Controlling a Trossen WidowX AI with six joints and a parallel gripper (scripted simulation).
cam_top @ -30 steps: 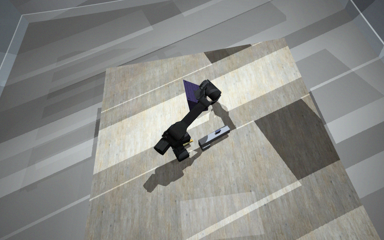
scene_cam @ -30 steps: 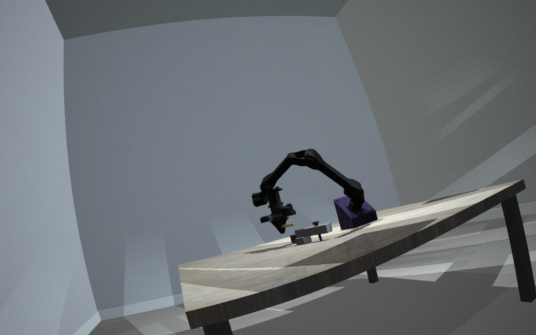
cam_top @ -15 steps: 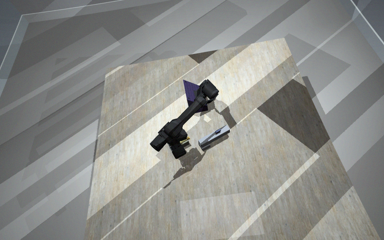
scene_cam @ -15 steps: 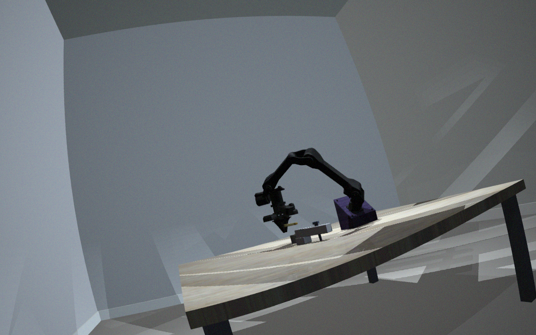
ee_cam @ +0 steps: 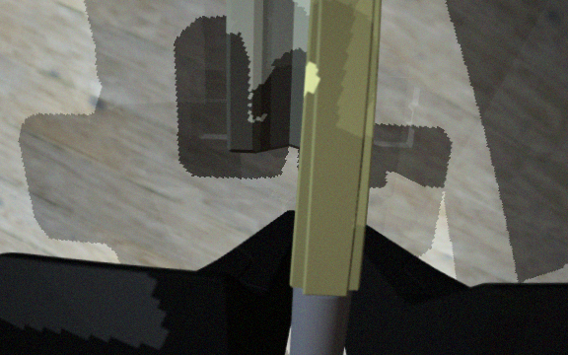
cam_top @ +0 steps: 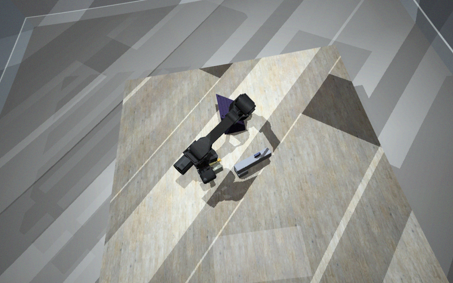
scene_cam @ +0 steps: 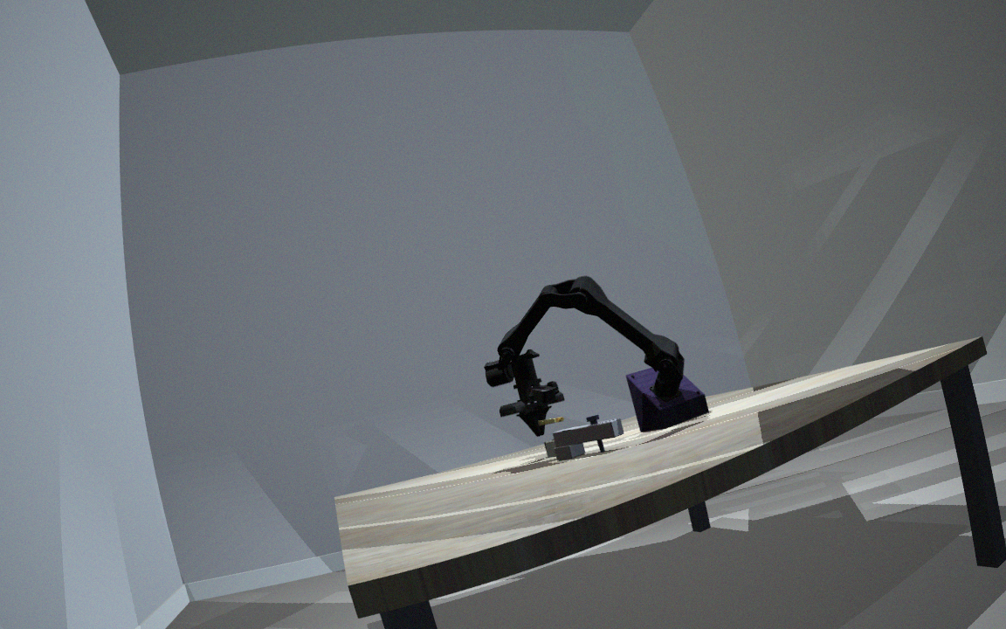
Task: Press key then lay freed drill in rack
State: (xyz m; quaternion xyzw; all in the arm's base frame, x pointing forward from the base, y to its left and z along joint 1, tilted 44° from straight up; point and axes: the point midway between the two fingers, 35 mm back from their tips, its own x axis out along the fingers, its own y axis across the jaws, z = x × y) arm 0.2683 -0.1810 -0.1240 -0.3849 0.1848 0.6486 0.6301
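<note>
Arched up high from the base, elbow at the top, forearm dropping steeply so the gripper (scene_cam: 535, 416) hangs nose-down just above the table. Clamped shut on the drill (ee_cam: 335, 148), which pokes straight out ahead between the dark fingers in the wrist view.

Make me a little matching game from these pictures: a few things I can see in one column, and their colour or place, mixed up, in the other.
Things:
1. drill
2. key
3. arm's base block
4. long block

Descriptions:
a. purple, under the arm
b. light grey, lying on the table
c. yellow, gripped between the fingers
d. small, dark blue, on top of the long block

Pairs: 1-c, 2-d, 3-a, 4-b
</note>
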